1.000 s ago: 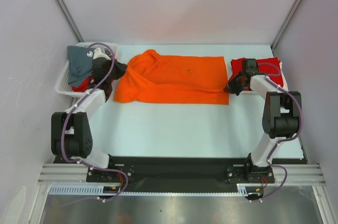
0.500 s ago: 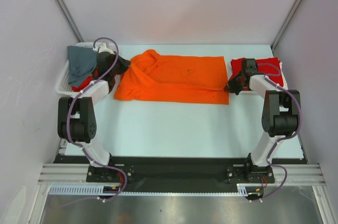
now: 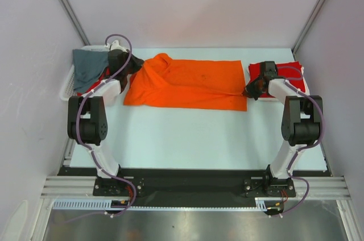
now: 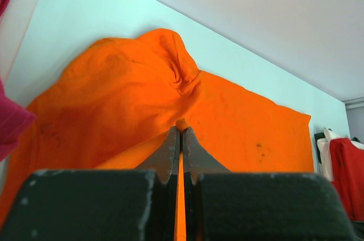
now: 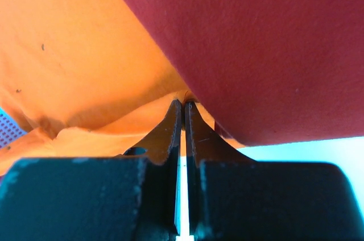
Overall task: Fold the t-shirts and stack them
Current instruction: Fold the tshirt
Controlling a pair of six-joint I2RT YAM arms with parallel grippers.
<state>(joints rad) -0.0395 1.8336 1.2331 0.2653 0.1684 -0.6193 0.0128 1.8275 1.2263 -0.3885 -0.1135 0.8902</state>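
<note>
The basket (image 3: 65, 92) holds a grey t-shirt (image 3: 88, 63). The left claw (image 4: 181, 131) and right claw (image 5: 183, 103) each pinch the orange t-shirt (image 3: 187, 84).

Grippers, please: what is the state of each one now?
The left gripper is closed on the orange shirt.
The right gripper is closed on it too.

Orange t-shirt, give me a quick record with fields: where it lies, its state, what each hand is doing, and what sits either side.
item: orange t-shirt
place: far part of the table
state: spread out, bunched at its left end
left hand: shut on its left end
right hand: shut on its right edge
to its left: basket holding a grey t-shirt
to its right: red t-shirt
</note>
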